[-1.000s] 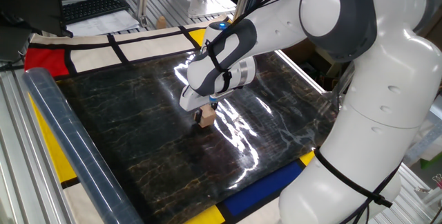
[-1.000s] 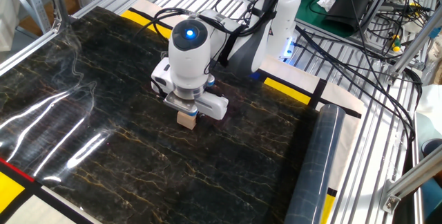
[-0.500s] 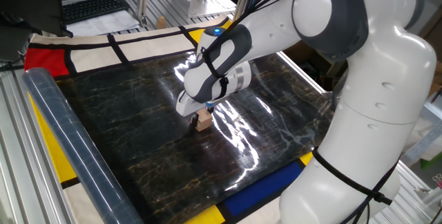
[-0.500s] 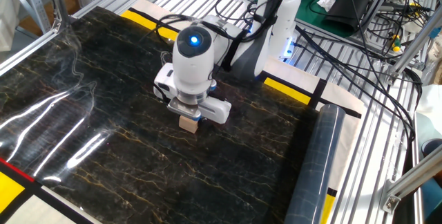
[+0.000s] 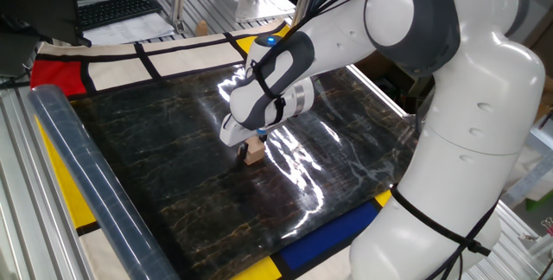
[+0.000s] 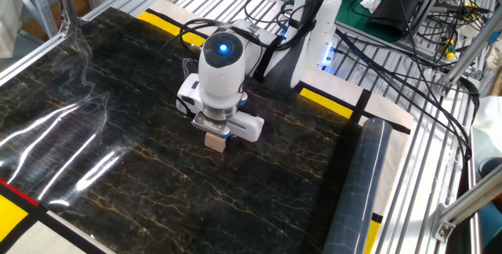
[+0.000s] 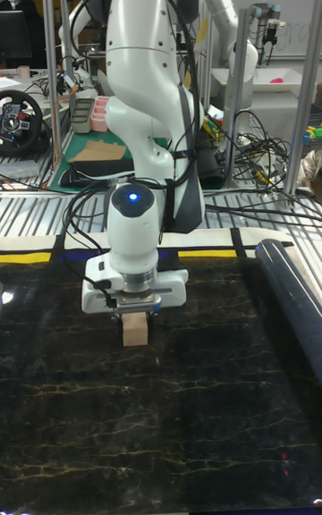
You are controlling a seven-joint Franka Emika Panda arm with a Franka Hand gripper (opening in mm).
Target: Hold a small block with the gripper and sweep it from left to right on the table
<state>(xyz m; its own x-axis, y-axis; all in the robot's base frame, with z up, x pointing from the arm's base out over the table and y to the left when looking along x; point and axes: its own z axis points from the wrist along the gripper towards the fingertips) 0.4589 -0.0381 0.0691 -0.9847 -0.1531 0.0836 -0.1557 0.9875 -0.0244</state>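
Observation:
The small block [image 5: 254, 151] [image 6: 215, 141] [image 7: 134, 329] is a light tan wooden cube resting on the table [image 5: 155, 150] [image 6: 118, 199] [image 7: 197, 426], a glossy black marble-patterned sheet. The gripper [image 5: 257, 138] [image 6: 216, 130] [image 7: 134, 308] comes straight down onto the cube from the white arm and is shut on its top part. The white housing hides most of the dark fingers in all three views. The block stands near the middle of the sheet.
A rolled clear sheet [image 5: 86, 185] [image 6: 357, 183] [image 7: 291, 287] lies along one table edge. Yellow, blue, red and white panels [image 5: 311, 245] border the sheet. The robot's white base [image 5: 467, 168] stands at one side, with cables [image 6: 423, 89] and aluminium rails beyond the edge.
The gripper with the block has come down a short way, with hardly any move across the sheet. In the last half second it has hardly moved.

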